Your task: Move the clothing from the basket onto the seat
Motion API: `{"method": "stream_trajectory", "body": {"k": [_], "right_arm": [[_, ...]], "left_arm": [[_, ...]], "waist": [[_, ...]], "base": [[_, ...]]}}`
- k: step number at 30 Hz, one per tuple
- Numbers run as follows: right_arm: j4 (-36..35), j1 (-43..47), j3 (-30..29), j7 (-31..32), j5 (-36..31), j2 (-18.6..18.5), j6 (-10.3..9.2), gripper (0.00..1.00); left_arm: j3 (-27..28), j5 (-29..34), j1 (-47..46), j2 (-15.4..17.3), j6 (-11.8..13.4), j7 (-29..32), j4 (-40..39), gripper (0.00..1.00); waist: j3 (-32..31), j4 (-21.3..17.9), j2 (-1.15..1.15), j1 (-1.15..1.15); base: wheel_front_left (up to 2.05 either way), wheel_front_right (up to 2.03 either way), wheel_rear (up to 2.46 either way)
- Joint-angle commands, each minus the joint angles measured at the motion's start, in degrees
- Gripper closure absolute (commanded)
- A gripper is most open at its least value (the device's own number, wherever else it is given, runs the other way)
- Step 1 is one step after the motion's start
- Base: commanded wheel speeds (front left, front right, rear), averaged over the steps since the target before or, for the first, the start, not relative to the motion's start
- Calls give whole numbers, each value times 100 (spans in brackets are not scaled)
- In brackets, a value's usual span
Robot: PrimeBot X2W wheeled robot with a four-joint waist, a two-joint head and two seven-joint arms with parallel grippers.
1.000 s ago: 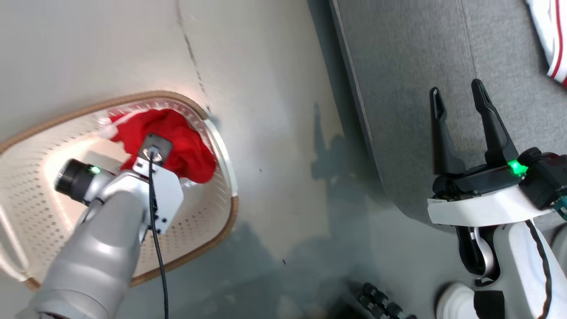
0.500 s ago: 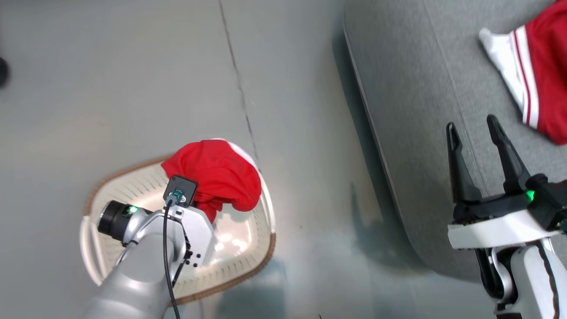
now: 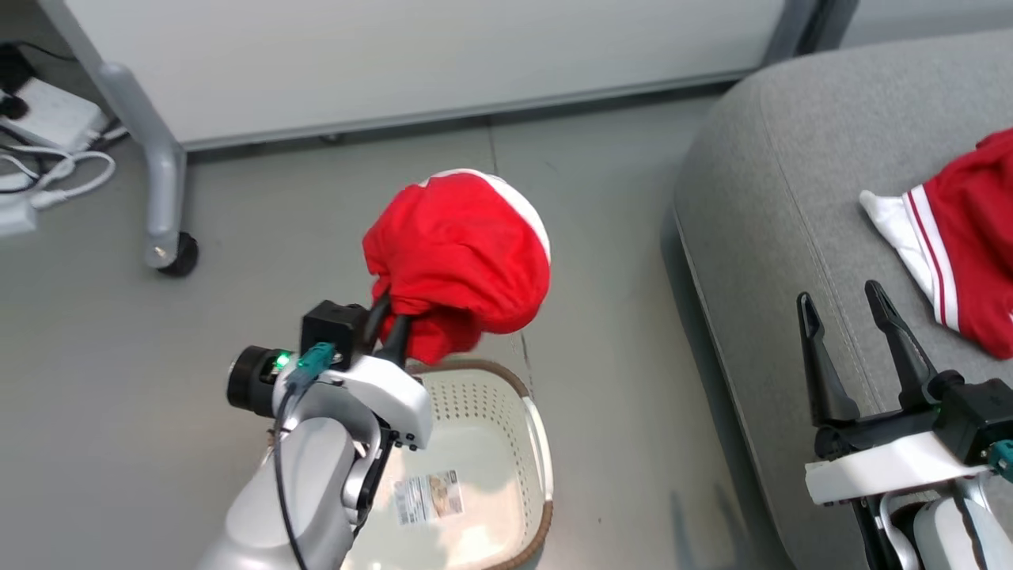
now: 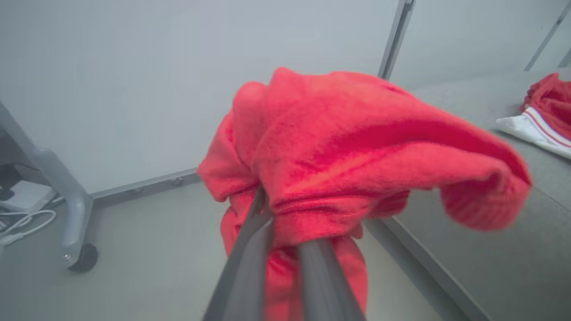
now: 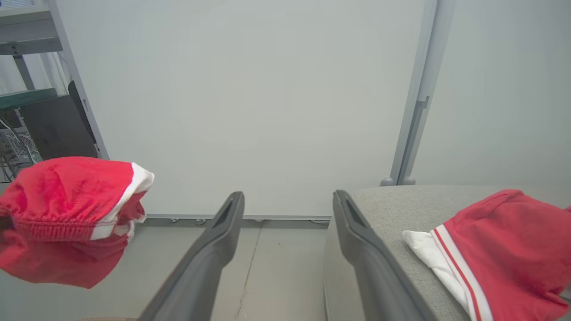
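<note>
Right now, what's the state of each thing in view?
left gripper: shut on held garment
held garment: bunched, in the air above the basket
other garment: lying on the seat
basket: on floor, visible part holds no clothing
right gripper: open, empty

held garment (image 3: 463, 245): was bright red with a white band
other garment (image 3: 973, 229): was red too, white trim, thin red stripes
basket (image 3: 495, 400): was cream, dotted with holes, brown rim
seat (image 3: 760, 182): was plain grey

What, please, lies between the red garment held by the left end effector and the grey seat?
In the head view, a strip of bare grey floor lies between the held garment and the seat.
</note>
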Motion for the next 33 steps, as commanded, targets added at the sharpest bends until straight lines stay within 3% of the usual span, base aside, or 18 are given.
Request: {"method": "stream_trajectory", "body": {"k": [1,8,14,24,33], "right_arm": [[-36,80,12,-17,16,-28,-1,0],[-133,331,213,-17,130,-99,0,0],[-279,470,307,-17,165,-148,0,0],[-269,601,308,-17,155,-188,0,0],[-251,614,378,-16,177,-178,0,0]], "left_arm": [[254,114,200,62,41,-10,-416,100],[1295,627,1126,-1,-73,-8,-2317,100],[1752,770,1576,-57,-292,-7,-3572,100],[1644,468,1676,-58,-219,-8,-4991,100],[824,280,1852,-55,-684,-7,-5022,100]], "waist": [[-360,227,0,0],[-863,291,0,0],[-1112,319,0,0],[-1269,372,0,0],[-1333,330,0,0]], "base": [[0,0,0],[0,0,0],[0,0,0],[0,0,0],[0,0,0]]}}
